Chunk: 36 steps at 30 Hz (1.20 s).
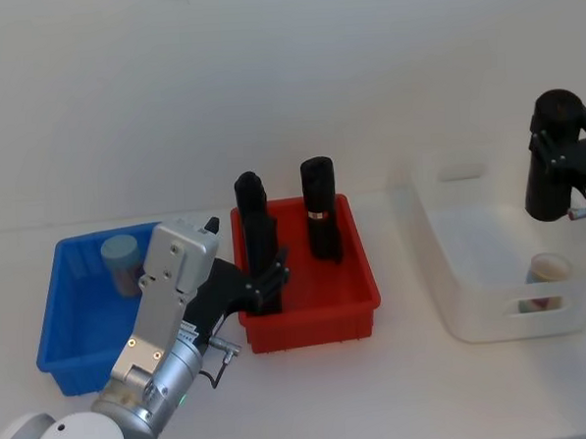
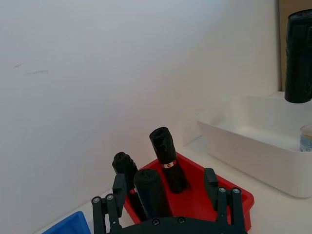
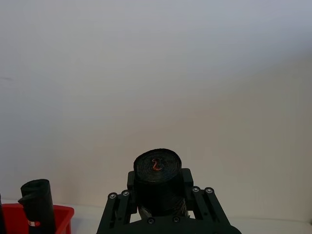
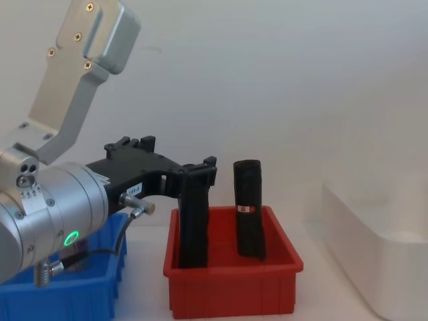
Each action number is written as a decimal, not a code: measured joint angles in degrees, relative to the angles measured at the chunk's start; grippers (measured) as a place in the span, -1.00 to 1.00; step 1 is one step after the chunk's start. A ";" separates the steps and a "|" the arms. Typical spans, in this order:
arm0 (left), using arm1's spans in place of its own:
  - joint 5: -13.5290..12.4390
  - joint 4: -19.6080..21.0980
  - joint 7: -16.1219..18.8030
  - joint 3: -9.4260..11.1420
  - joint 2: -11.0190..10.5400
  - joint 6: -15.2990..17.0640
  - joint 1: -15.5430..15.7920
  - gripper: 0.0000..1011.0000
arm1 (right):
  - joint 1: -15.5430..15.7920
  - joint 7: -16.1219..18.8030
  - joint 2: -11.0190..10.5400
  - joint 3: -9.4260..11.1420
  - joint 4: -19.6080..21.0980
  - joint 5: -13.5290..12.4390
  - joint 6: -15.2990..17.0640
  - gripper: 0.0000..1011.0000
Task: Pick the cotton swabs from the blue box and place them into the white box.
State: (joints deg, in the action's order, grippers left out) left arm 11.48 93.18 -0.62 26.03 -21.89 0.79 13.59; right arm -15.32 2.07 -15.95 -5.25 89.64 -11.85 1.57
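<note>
One tub of cotton swabs (image 1: 120, 258) stands in the blue box (image 1: 58, 325) at the left. Another tub (image 1: 549, 268) sits inside the white box (image 1: 495, 319) at the right, also seen as cotton swabs (image 2: 306, 139) in the left wrist view. My left gripper (image 1: 269, 280) reaches over the red bin, open, its fingers (image 2: 119, 194) standing either side of a black roll (image 2: 151, 192) without touching it. My right gripper (image 1: 563, 161) hangs above the white box, shut on another black roll (image 3: 157, 183).
The red bin (image 1: 309, 329) sits between the two boxes and holds upright black rolls (image 1: 319, 218). My left arm's silver link (image 4: 73, 73) rises in front of the blue box. A wall stands close behind the table.
</note>
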 joint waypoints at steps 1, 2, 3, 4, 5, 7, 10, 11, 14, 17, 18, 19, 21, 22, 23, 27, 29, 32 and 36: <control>0.00 0.00 0.00 0.00 0.00 0.00 0.00 0.99 | 0.27 -0.13 -0.19 0.24 0.02 -0.33 0.00 0.02; 0.00 0.00 0.00 0.00 0.00 0.00 0.00 0.99 | 0.50 -0.15 -0.35 0.43 0.01 -0.77 -0.08 0.02; 0.00 0.00 0.00 0.00 0.00 0.00 0.00 0.99 | 0.50 -0.15 -0.35 0.43 0.01 -0.77 -0.08 0.02; 0.00 0.00 0.00 0.00 0.00 0.00 0.00 0.99 | 0.66 -0.14 -0.47 0.61 -0.11 -1.11 -0.25 0.02; 0.00 0.00 0.00 0.00 0.00 0.00 0.00 0.99 | 0.74 -0.06 -0.51 0.69 -0.24 -1.40 -0.42 0.02; 0.00 0.00 0.00 0.00 0.00 0.00 0.00 0.99 | 0.91 0.31 -0.60 0.87 -0.75 -2.06 -0.88 0.02; 0.00 0.00 0.00 0.00 0.00 0.00 0.00 0.99 | 0.96 1.15 -0.61 1.01 -1.84 -3.05 -1.68 0.02; 0.00 0.00 0.00 0.00 0.00 0.00 0.00 0.99 | 0.95 1.36 -0.60 1.02 -2.09 -3.28 -1.89 0.02; 0.00 0.00 0.00 0.00 0.00 0.00 0.00 0.99 | 0.92 2.11 -0.49 1.02 -2.96 -3.95 -2.61 0.02; 0.00 0.00 0.00 0.00 0.00 0.00 0.00 0.99 | 0.70 3.20 -0.24 0.98 -4.34 -4.86 -3.71 0.20; 0.00 0.00 0.00 0.00 0.00 0.00 0.00 0.99 | 0.61 3.54 -0.17 0.96 -4.79 -5.14 -4.03 0.25; 0.00 0.00 0.00 0.00 0.00 0.00 0.00 0.99 | 0.56 3.70 -0.12 0.94 -5.01 -5.26 -4.17 0.36; 0.00 0.00 0.00 0.00 0.00 0.00 0.00 0.99 | 0.43 4.15 -0.02 0.90 -5.62 -5.63 -4.66 0.44; 0.00 0.00 0.00 0.00 0.00 0.00 0.00 0.99 | 0.43 4.15 -0.02 0.90 -5.62 -5.63 -4.66 0.46; 0.00 0.00 0.00 0.00 0.00 0.00 0.00 0.99 | 0.40 4.30 0.02 0.89 -5.79 -5.73 -4.84 0.59; 0.00 0.00 0.00 0.00 0.00 0.00 0.00 0.99 | 0.25 4.87 0.16 0.86 -6.53 -6.18 -5.56 0.79; 0.00 0.00 0.00 0.00 0.00 0.00 0.00 0.99 | 0.21 5.05 0.22 0.86 -6.75 -6.31 -5.79 0.86; 0.00 0.00 0.00 0.00 0.00 0.00 0.00 0.99 | 0.10 5.41 0.29 0.86 -7.16 -6.52 -6.23 0.98; 0.00 0.00 0.00 0.00 0.00 0.00 0.00 0.99 | 0.02 5.67 0.38 0.86 -7.47 -6.64 -6.60 0.98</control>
State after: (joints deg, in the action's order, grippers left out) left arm 11.48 93.18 -0.62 26.03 -21.90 0.80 13.59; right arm -15.30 7.73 -15.57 -4.39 82.17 -18.49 -5.03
